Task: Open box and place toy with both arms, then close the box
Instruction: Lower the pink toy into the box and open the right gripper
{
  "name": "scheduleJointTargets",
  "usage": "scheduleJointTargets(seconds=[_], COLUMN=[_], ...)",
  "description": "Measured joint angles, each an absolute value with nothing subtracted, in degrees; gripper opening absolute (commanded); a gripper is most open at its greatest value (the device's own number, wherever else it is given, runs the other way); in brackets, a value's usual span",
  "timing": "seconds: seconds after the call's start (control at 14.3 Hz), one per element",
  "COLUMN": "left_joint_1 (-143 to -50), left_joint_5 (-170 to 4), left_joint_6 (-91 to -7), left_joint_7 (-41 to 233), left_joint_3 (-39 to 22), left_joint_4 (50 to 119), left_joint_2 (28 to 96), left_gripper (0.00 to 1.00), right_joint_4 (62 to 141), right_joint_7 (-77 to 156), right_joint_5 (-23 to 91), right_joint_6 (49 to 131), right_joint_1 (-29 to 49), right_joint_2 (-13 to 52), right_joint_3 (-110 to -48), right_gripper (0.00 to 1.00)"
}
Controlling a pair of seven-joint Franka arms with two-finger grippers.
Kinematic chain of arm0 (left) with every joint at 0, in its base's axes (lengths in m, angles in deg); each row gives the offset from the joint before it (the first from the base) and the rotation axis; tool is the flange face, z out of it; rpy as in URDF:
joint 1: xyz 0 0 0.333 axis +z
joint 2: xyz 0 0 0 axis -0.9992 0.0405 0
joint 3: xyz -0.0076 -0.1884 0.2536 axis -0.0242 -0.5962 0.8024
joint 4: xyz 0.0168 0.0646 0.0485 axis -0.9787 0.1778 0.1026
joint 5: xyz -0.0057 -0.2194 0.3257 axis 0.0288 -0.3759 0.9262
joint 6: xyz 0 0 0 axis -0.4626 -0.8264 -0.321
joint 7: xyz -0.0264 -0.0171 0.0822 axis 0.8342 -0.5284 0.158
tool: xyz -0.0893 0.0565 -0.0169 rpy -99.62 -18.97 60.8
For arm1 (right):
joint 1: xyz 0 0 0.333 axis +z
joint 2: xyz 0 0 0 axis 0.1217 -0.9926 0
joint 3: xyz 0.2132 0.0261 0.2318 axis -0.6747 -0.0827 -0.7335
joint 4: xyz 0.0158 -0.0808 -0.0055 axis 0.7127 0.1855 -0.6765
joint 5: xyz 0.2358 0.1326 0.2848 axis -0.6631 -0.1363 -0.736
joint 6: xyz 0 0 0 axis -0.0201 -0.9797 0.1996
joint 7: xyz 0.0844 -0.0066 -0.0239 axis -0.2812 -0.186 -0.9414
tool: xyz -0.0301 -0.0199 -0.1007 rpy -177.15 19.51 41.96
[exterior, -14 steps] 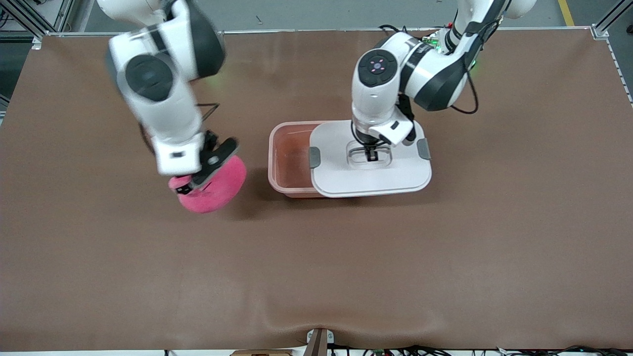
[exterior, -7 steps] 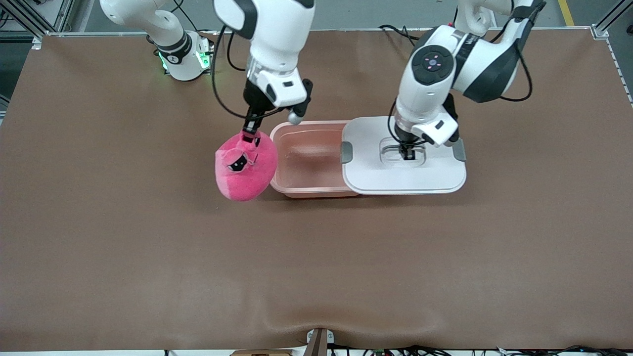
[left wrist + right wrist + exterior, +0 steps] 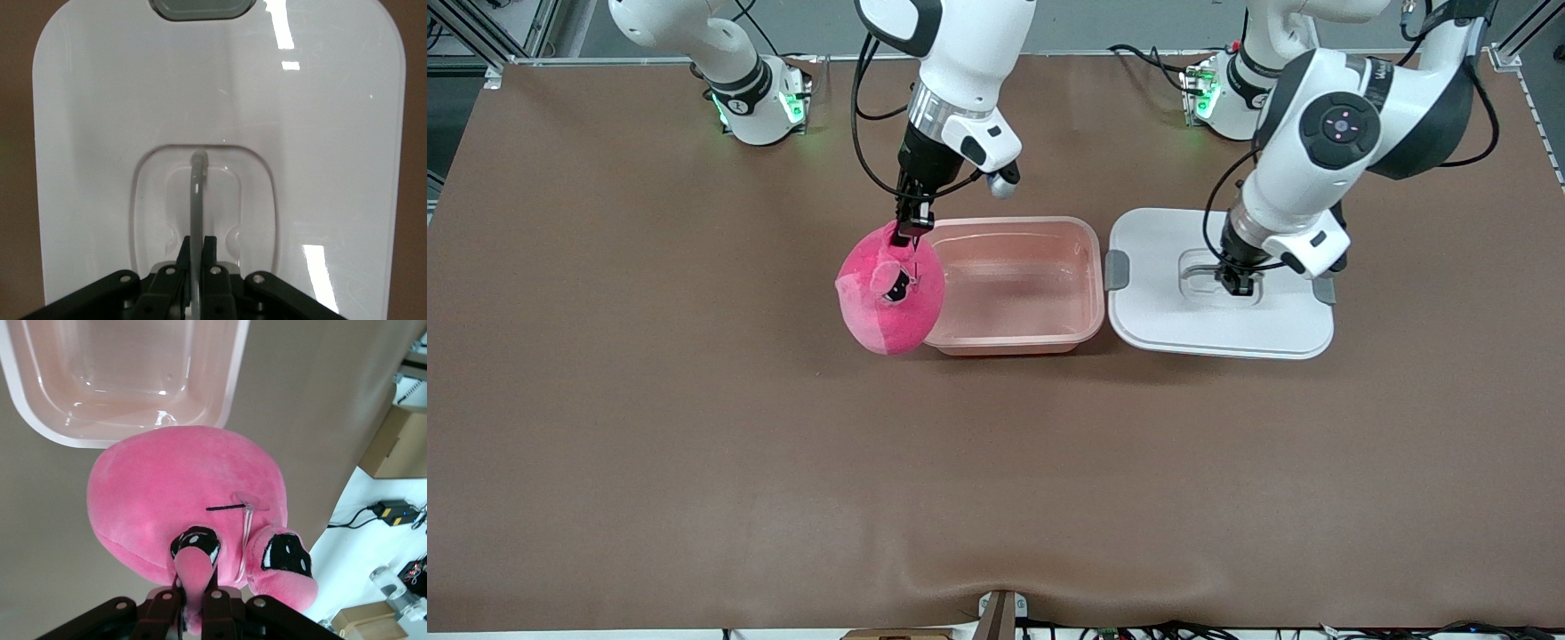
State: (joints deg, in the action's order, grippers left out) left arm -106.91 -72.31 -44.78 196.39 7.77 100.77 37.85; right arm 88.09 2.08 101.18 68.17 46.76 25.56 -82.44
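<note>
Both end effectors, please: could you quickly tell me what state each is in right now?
Left end effector: closed on the handle of the lid.
Right end effector: closed on the toy, held over the tub's rim.

Setting: robotics laboratory or test cell. Evidence: two white robot arms [image 3: 951, 53] on green-lit bases [image 3: 760, 107], bolted along one edge of a table [image 3: 694, 444] covered in brown matting; aluminium frame rails [image 3: 480, 36] at the corners; bundled cables [image 3: 1183, 629] along the near edge; grey floor with a yellow line [image 3: 1443, 22]; cardboard boxes [image 3: 397, 443] and a power adapter [image 3: 393, 511] on a white surface beside the table.
</note>
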Motion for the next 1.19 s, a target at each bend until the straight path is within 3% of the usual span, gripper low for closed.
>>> scheduleJointTargets(seconds=[0.49,0.56,0.63,0.91,1.19], left_joint_1=[-101.17,-101.09,-101.1,-101.1,-101.1], left_joint_5=[-74.24,-74.37,-74.38,-74.39,-74.39], left_joint_6=[-43.93,-43.83,-43.76,-43.57,-43.54], left_joint_7=[188.13,187.77,187.68,187.68,187.68], left_joint_3=[7.76,7.76,7.71,7.44,7.42], left_joint_4=[101.06,101.12,101.17,101.26,101.34], left_joint_2=[37.63,37.63,37.63,37.63,37.63], left_gripper=[0.0,0.0,0.0,0.0,0.0], right_joint_4=[88.23,88.23,88.2,86.98,77.18], right_joint_7=[2.57,3.23,3.66,3.89,3.93], right_joint_5=[102.64,103.15,103.73,104.84,105.0], right_joint_6=[65.24,65.25,65.25,64.49,54.48], right_joint_1=[53.27,53.86,54.27,54.75,57.51], right_joint_2=[21.02,20.6,20.4,20.36,21.05], right_joint_3=[-82.34,-82.34,-82.32,-82.29,-82.26], right_gripper=[0.0,0.35,0.99,1.0,1.0])
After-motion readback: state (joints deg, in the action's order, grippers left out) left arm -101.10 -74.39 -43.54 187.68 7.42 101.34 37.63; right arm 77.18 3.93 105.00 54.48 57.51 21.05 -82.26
